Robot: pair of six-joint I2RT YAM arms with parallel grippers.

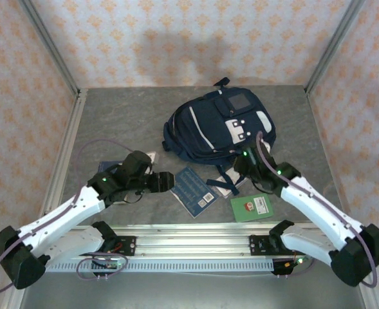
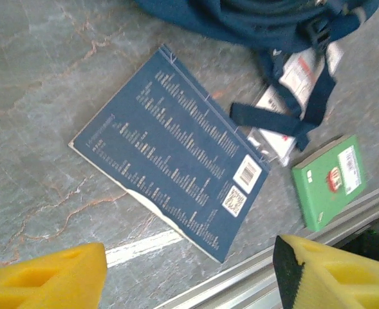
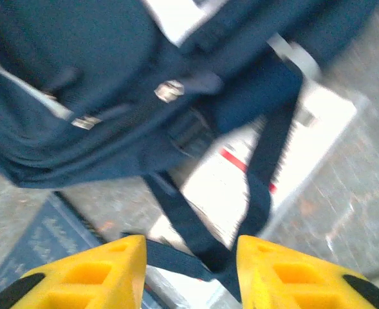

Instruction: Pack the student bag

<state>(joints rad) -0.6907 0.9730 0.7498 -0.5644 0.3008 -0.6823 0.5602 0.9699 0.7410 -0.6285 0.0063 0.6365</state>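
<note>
The student bag (image 1: 218,125), a big navy backpack with white patches, lies at the table's middle back. Its dark straps (image 1: 222,172) trail forward over a white booklet (image 1: 226,188). My right gripper (image 1: 244,168) hovers at the bag's near edge. In the right wrist view its yellow fingers (image 3: 80,277) stand open above a strap (image 3: 257,187) and the white booklet (image 3: 240,170); nothing is clamped. My left gripper (image 1: 166,181) is open just left of a blue book (image 1: 194,191). In the left wrist view the blue book (image 2: 170,145) lies flat beyond the gripper (image 2: 189,277).
A green book (image 1: 251,207) lies near the front rail (image 1: 189,235), right of the blue book. Patterned walls enclose the table on three sides. Bare grey tabletop (image 1: 118,122) stretches left of the bag.
</note>
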